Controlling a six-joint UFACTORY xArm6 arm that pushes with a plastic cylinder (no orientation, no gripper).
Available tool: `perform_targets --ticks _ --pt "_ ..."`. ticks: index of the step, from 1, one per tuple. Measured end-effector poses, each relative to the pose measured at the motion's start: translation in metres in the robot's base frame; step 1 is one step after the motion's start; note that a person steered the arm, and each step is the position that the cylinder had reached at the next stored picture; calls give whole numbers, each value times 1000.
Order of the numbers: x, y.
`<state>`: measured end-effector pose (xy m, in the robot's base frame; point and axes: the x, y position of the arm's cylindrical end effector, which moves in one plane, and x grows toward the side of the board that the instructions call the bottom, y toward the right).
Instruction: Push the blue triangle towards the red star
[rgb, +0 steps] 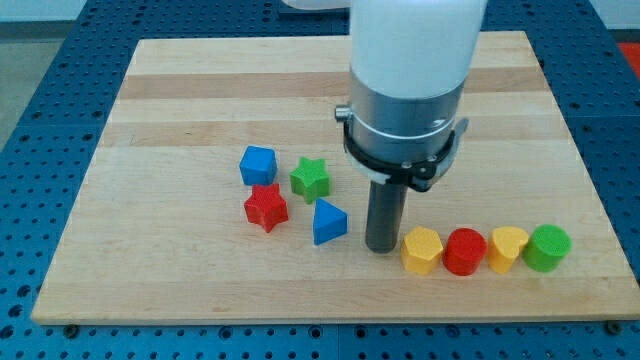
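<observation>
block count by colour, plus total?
Blue: 2, blue cube and blue triangle
Red: 2, red star and red cylinder
Green: 2, green star and green cylinder
Yellow: 2, yellow hexagonal block and yellow block
Total: 8

Arm upright, rod planted low

The arm comes down from twelve o'clock as a broad white cylinder, passes into a metal collar ringed by a black clamp, then narrows to the straight dark rod (held vertical, no lean visible). My tip sits at the rod's six o'clock end, just right of the view's centre.
</observation>
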<state>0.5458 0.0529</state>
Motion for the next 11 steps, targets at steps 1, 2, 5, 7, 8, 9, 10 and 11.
perform_targets --ticks 1,2,5,7,8,9,10,11 --pt "-15 10" --pt "-21 11" --pt "-21 -28" --pt "-21 -48" --pt "-21 -48" --pt "-21 -51" --pt "-21 -53" --pt "-21 -53"
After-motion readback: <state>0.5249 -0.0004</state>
